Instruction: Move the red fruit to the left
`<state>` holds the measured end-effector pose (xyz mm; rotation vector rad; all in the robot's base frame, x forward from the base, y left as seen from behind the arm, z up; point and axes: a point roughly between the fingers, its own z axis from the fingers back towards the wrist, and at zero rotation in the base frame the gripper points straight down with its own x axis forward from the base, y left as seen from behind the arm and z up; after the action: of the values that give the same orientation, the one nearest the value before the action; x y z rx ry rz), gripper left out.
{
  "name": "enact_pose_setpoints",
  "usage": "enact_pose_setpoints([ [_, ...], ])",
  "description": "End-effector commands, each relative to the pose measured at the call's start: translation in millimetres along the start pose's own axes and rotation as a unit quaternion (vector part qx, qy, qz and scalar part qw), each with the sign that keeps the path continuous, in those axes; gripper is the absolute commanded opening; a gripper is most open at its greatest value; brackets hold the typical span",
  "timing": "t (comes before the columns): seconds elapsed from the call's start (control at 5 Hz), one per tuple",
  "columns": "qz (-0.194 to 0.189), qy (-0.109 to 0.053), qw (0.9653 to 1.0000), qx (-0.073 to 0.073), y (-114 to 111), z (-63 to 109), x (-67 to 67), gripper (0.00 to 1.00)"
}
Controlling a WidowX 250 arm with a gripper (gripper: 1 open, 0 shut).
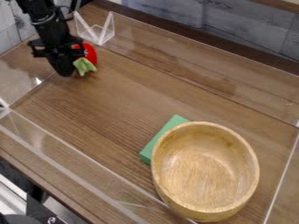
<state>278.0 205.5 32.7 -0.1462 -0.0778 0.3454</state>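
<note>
The red fruit [86, 54] is a small glossy ball with a green leafy bit [84, 67] below it. It lies at the far left of the wooden table, close to the clear wall. My black gripper [61, 70] points straight down just left of the fruit, and its dark fingers partly cover the fruit's left side. The fingers read as one dark block, so their gap does not show. I cannot tell whether they hold the fruit or only stand against it.
A wooden bowl [205, 171] stands at the front right, overlapping a flat green square pad [162, 140]. Clear plastic walls [35, 131] ring the table top. Bare wood [152, 83] lies between the gripper and the bowl.
</note>
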Motion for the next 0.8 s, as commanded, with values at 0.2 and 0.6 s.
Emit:
enact_pose_setpoints([
  [0.2,-0.003,-0.039,0.9992,0.011,-7,22.5,20.9,0.0],
  [0.6,0.02,-0.037,0.999,0.014,-8,13.1,17.1,1.0],
])
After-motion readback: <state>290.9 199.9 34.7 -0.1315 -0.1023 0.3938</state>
